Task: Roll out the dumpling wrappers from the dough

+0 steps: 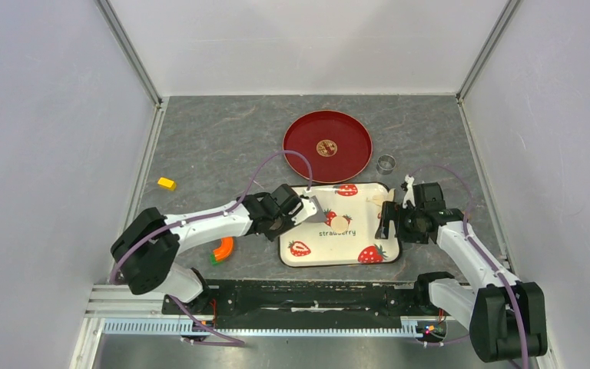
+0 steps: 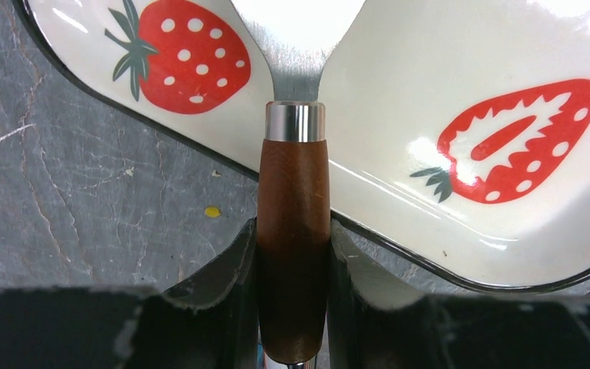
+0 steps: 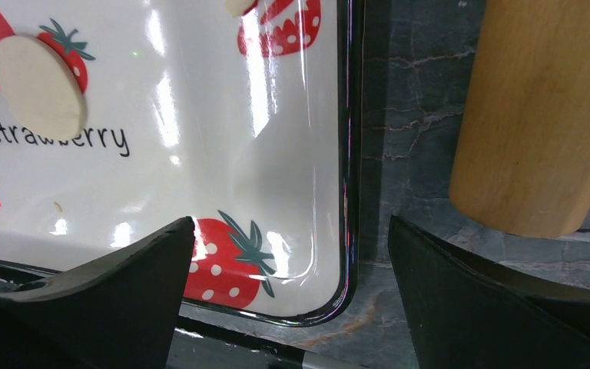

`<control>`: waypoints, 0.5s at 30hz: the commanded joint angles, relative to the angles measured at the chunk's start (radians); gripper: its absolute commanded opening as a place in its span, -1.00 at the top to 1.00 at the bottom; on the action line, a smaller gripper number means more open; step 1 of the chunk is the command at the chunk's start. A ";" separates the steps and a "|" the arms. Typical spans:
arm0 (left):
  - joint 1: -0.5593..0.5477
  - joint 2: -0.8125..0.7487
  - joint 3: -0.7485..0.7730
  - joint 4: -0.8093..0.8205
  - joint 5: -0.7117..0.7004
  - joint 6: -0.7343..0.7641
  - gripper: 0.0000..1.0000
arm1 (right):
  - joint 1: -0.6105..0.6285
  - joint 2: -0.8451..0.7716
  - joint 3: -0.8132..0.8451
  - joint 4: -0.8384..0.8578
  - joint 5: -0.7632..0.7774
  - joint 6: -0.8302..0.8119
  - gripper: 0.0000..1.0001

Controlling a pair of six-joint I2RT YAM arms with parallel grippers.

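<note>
left gripper (image 2: 292, 234) clamped the scraper (image 2: 293, 173) handle, blade over tray (image 3: 292, 192) toward wrapper (image 3: 38, 86), likely to lift it; right gripper (image 3: 290, 227) sat wide open by roller (image 3: 538, 115).

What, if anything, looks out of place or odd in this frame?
Nothing looks spilled or damaged. Only strays: a small yellow block lies alone on the table well left of the strawberry tray, and a tiny yellow crumb sits beside the tray's edge.
</note>
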 commanded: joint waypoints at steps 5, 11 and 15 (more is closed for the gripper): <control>-0.004 0.034 0.061 0.026 0.031 0.049 0.96 | -0.004 0.020 -0.016 0.031 -0.020 -0.005 -0.95; -0.017 0.064 0.088 0.011 0.030 0.049 0.96 | -0.005 0.014 -0.040 0.059 -0.055 0.011 -0.94; -0.036 0.089 0.095 0.004 0.012 0.063 0.96 | -0.004 0.011 -0.046 0.058 -0.059 0.008 -0.94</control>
